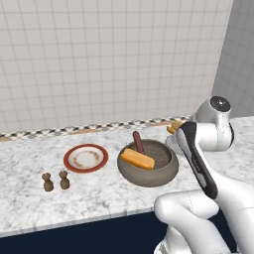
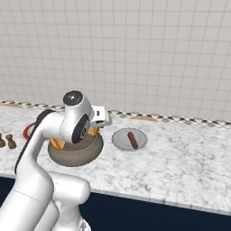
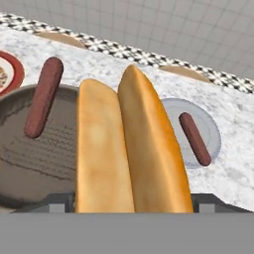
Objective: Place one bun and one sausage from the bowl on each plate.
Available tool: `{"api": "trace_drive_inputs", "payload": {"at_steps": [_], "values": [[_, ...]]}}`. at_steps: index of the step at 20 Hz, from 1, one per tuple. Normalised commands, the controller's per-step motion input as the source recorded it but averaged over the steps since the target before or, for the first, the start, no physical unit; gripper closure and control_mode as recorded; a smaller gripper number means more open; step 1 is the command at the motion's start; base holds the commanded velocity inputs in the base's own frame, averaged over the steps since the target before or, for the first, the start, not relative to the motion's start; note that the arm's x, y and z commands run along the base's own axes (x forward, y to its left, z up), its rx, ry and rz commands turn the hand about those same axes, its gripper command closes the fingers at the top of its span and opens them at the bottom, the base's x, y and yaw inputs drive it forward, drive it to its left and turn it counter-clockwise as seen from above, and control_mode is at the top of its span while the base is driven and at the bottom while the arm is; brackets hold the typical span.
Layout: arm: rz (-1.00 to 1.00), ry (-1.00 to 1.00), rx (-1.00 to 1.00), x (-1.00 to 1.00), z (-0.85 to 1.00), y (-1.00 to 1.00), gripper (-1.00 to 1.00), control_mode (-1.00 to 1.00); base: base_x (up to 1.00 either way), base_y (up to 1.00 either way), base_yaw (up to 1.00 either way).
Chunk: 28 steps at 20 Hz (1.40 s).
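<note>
My gripper [image 2: 96, 126] is shut on a bun [image 3: 131, 149], an orange-yellow split roll that hides the fingertips in the hand view. I hold it in the air over the right rim of the brownish-grey bowl [image 1: 149, 171], towards the pale grey plate [image 2: 119, 140]. One end of it peeks out beside the arm [image 1: 174, 128]. One dark sausage [image 2: 132, 140] lies on the grey plate [image 3: 211, 121]. The other bun [image 1: 138, 158] lies inside the bowl, with the other sausage [image 1: 138, 142] leaning on the far wall. The red-rimmed plate [image 1: 85, 158] sits bare to the bowl's left.
Two small brown shakers [image 1: 48, 182] [image 1: 64, 179] stand near the counter's front edge, left of the bowl. A tiled wall with a checkered trim [image 1: 74, 130] closes the back. Open marble counter [image 2: 189, 158] stretches right of the grey plate.
</note>
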Motion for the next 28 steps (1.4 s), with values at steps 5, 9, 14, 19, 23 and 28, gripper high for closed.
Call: {"api": "trace_drive_inputs", "payload": {"at_steps": [5,9,14,19,23,28], "values": [[0.0,0.01,0.0,0.41,-0.07,-0.53,1.0,-1.0,0.0,0.0,0.0],[0.0,0.08,0.0,0.43,-0.27,-0.29,1.0,-1.0,0.0,0.0,0.0],[0.0,0.07,0.0,0.5,-0.41,-0.25,1.0,-1.0,0.0,0.0,0.0],[0.0,0.1,0.0,0.43,-0.49,-0.22,1.0,-1.0,0.0,0.0,0.0],[0.0,0.08,0.0,0.18,-0.51,-0.19,1.0,-1.0,0.0,0.0,0.0],[0.0,0.07,0.0,0.35,-0.42,-0.05,1.0,-1.0,0.0,0.0,0.0]]}}
